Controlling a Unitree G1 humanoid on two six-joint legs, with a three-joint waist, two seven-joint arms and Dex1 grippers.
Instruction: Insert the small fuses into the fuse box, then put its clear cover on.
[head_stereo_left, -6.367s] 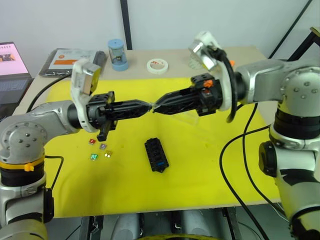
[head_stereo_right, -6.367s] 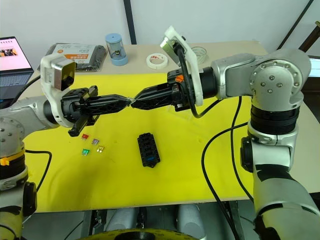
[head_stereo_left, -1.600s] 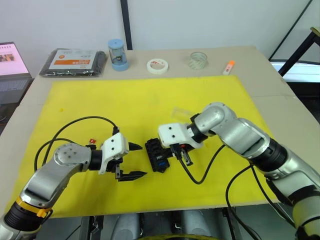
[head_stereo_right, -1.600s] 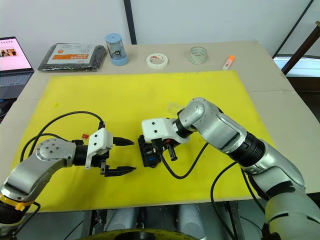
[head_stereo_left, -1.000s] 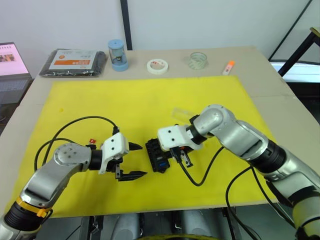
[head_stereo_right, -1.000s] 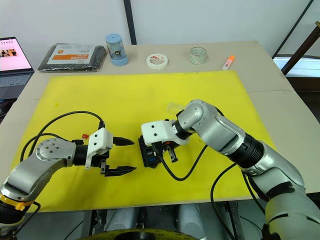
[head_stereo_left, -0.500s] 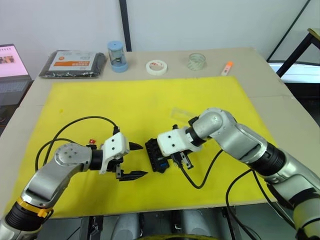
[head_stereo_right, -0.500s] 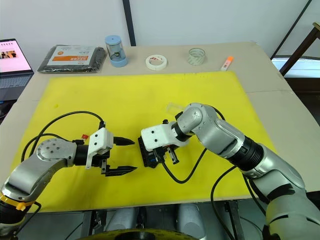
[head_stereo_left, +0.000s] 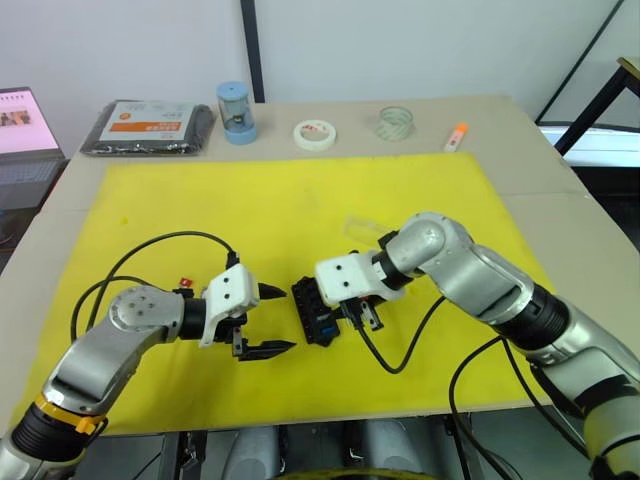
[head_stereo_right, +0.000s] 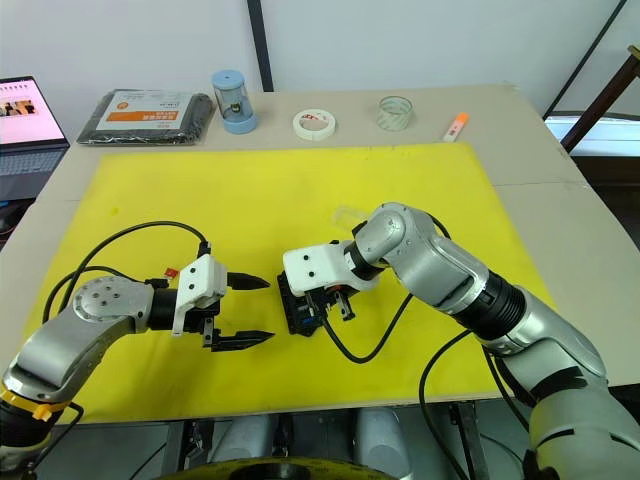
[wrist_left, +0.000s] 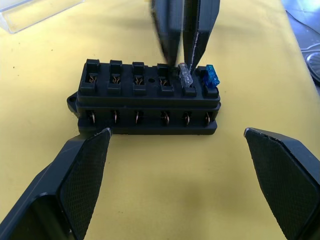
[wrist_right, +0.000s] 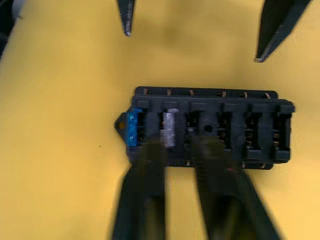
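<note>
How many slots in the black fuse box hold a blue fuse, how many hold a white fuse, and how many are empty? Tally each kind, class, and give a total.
Slots in the fuse box:
blue fuse: 1
white fuse: 1
empty slots: 4
Total: 6 slots

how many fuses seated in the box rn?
2: a teal fuse in the end slot of the fuse box, and a white fuse in the slot beside it, at the right gripper tips.

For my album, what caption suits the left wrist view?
Black fuse box on yellow mat, blue fuse seated, right gripper at a white fuse beside it.
</note>
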